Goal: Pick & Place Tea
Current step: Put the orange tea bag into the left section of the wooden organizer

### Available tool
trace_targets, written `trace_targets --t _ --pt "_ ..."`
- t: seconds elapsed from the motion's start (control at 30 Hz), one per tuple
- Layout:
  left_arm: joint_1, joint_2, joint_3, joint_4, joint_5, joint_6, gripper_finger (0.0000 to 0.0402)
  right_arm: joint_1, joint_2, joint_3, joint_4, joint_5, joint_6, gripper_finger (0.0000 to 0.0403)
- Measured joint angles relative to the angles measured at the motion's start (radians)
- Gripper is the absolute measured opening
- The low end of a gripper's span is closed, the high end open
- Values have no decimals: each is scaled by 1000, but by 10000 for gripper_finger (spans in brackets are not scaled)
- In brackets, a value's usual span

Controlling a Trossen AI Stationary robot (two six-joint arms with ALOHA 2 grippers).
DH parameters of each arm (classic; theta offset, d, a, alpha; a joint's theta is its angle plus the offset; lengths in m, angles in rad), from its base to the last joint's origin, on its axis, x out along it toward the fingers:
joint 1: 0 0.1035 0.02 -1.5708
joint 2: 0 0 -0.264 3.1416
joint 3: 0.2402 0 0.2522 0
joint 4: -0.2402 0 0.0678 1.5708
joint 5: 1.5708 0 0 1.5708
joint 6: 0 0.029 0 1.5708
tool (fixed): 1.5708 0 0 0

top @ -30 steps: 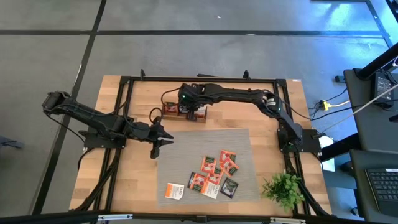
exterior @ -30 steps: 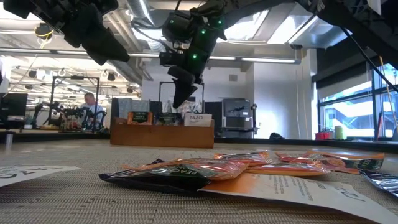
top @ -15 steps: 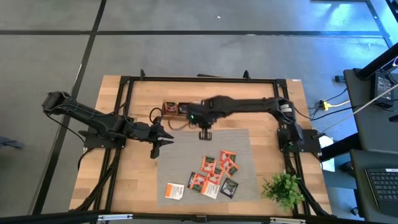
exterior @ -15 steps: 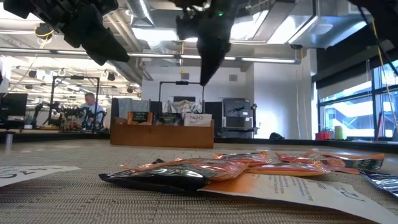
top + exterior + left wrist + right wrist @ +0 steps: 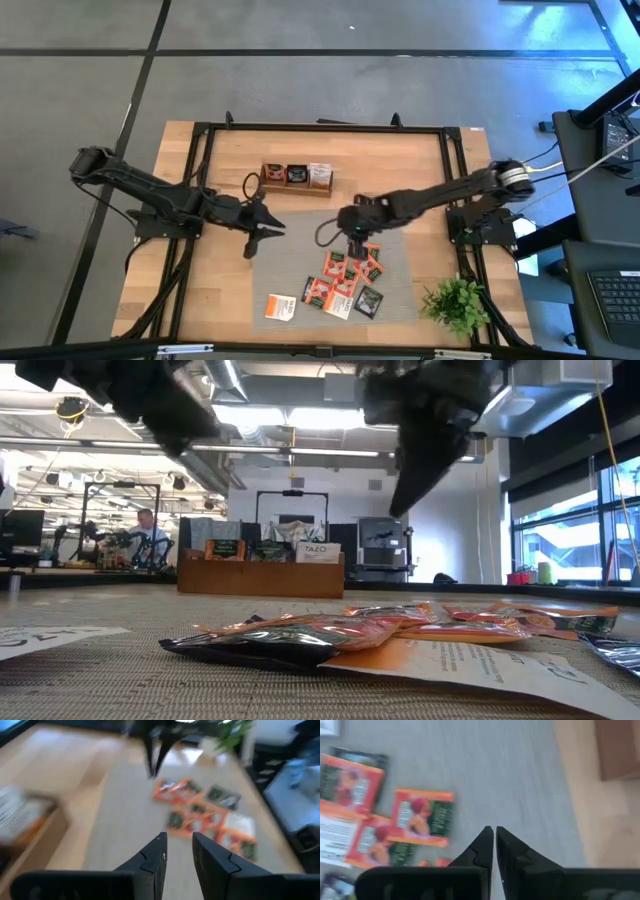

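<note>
Woven grey matting point(image 5: 300, 240) covers the middle of the pale wooden table point(image 5: 440, 160), and on its near part lie the flat, square, glossy tea sachets point(image 5: 345, 280), overlapping at mixed angles with no long side to tell. Behind them a brown wooden tray point(image 5: 296, 178) holds upright packets, and a leafy plant point(image 5: 458, 302) stands at the near right corner. Above the pile's far edge, the right gripper point(image 5: 356, 240) has its fingers pressed together, empty; the left gripper point(image 5: 262, 225) waits over the matting's left edge, fingers slightly spread, empty.
</note>
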Motion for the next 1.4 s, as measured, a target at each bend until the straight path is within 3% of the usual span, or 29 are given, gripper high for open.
trace_targets --t 0.27,0.43,0.73,0.97,1.1,1.4 --pt "-22 219 5 303 31 100 88 35 -97 -283 399 -4 40 26" --pt "3 373 86 315 36 81 88 37 -95 -355 484 -4 96 26" --pt "91 635 271 233 214 30 88 184 -95 -391 724 -21 -42 26" --pt "134 772 353 229 276 -24 88 327 0 -392 760 185 -45 26" --pt "144 828 398 233 316 -44 88 343 95 -392 836 237 3 26" --pt "147 885 435 231 307 -63 88 342 252 -326 887 223 8 26"
